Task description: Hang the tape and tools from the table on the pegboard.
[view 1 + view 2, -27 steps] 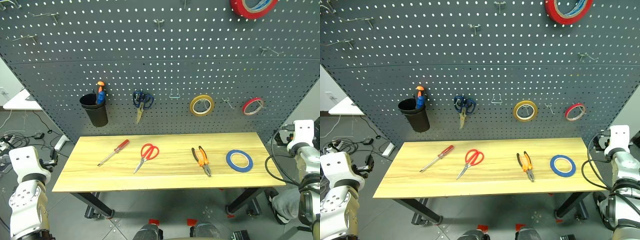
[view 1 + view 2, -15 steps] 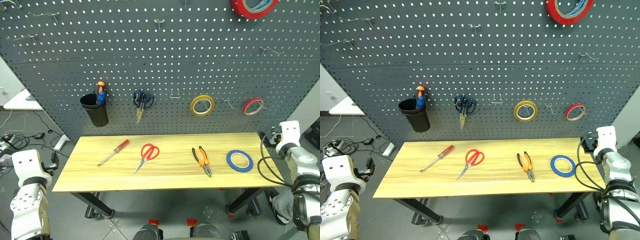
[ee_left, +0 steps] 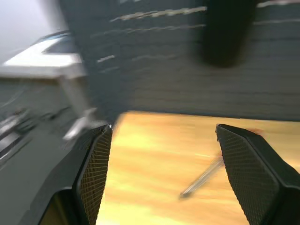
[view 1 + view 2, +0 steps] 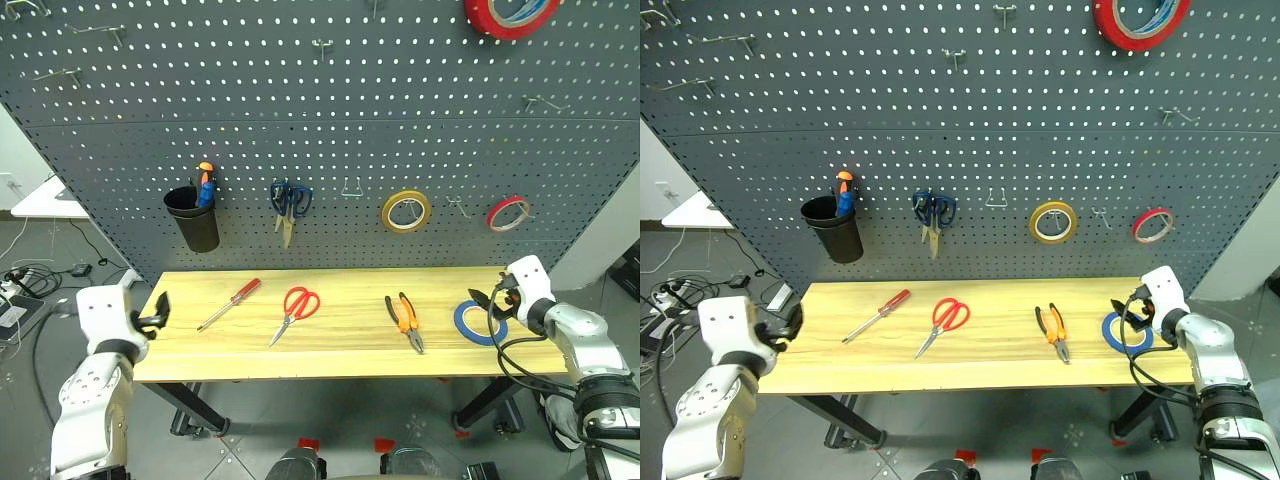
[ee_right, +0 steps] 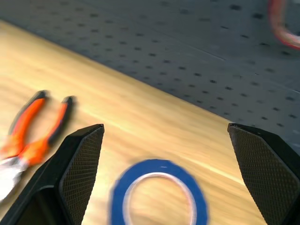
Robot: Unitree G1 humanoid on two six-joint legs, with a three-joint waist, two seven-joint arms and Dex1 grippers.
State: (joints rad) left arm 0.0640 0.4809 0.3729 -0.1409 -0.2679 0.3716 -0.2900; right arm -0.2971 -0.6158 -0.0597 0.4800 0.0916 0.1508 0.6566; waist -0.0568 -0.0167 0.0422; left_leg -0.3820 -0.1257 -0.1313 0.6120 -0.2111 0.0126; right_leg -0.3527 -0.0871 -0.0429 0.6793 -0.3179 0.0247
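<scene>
On the light wooden table (image 4: 340, 352) lie, left to right, a red-handled screwdriver (image 4: 228, 304), red scissors (image 4: 293, 309), orange-and-black pliers (image 4: 403, 321) and the blue tape (image 4: 460, 318). The dark pegboard (image 4: 330, 110) rises behind them. My right gripper (image 4: 487, 303) hovers open at the table's right end, well above the tape's right side. In the right wrist view the tape (image 5: 121, 192) lies between and below the spread fingers (image 5: 82, 164), with the pliers (image 5: 28, 136) beside it. My left gripper (image 4: 158, 312) stands open at the table's left end, empty, pointing toward the screwdriver (image 3: 201, 178).
On the pegboard hang a black cup (image 4: 195, 218) holding an orange-and-blue tool, blue scissors (image 4: 288, 203), a yellow tape ring (image 4: 405, 211), a thin red tape ring (image 4: 507, 213) and a large red roll (image 4: 510, 12). Bare hooks (image 4: 349, 187) sit between them.
Both arms have swung inward from the sides. The right gripper has come over the blue tape's right side, and the left gripper has reached the table's left end.
</scene>
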